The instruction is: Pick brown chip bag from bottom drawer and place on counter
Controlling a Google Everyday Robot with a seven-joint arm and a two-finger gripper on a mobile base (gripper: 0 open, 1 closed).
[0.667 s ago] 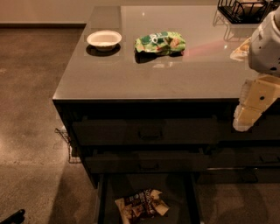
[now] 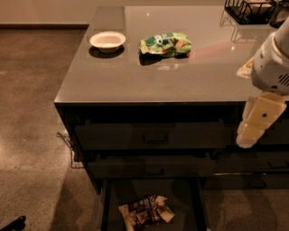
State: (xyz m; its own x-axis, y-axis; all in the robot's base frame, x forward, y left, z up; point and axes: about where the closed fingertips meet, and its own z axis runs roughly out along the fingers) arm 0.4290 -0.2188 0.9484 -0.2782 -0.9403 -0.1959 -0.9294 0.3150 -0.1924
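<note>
The brown chip bag lies wrinkled on the flat dark floor of the open bottom drawer, at the bottom of the view. My gripper hangs at the right edge, in front of the cabinet's top drawer and just below the counter's front edge. It is well above and to the right of the bag and holds nothing that I can see. The grey glossy counter fills the upper middle.
A green chip bag and a white bowl lie on the counter's far left part. A black wire rack stands at its back right. Two shut handled drawers sit above the bottom one. Brown floor lies to the left.
My gripper has come down slightly in front of the cabinet. The bag, the drawer and the counter objects have not moved.
</note>
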